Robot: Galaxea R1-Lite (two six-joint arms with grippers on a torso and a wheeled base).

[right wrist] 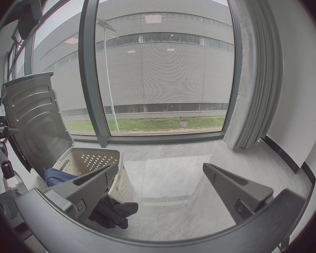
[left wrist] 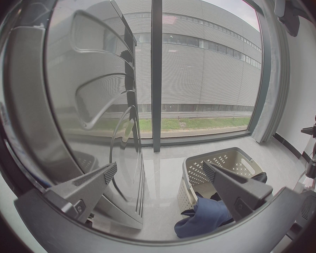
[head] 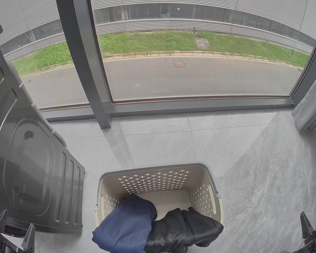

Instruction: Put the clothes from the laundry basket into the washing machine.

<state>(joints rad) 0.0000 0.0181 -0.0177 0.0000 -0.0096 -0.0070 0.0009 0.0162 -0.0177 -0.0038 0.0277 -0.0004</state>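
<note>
Draping over the near rim of the basket point(head: 152, 181), a blue garment point(head: 128, 225) and a black garment point(head: 186, 229) lay side by side in the head view, touching, the blue one nearer the left hand point(head: 15, 225). That hand sat low, just by the front edge of the washing machine, its fingers spread and empty. The right hand point(head: 314, 213) was well apart on the basket's other side, over bare floor point(head: 263, 166), also spread.

From the left wrist, the left hand point(left wrist: 159, 167) was wide open with nothing between its fingers. The washing machine's side stood close beside one finger; the basket point(left wrist: 235, 159) lay beyond the other, the blue garment point(left wrist: 203, 216) spilling out toward the hand and the black garment point(left wrist: 259, 176) past it.

From the right wrist, the right hand point(right wrist: 159, 169) gaped empty above the floor point(right wrist: 172, 180). The basket point(right wrist: 87, 159) stood near one finger with the black garment point(right wrist: 116, 211) hanging down its side; the curtain point(right wrist: 252, 88) hung beyond the other.
</note>
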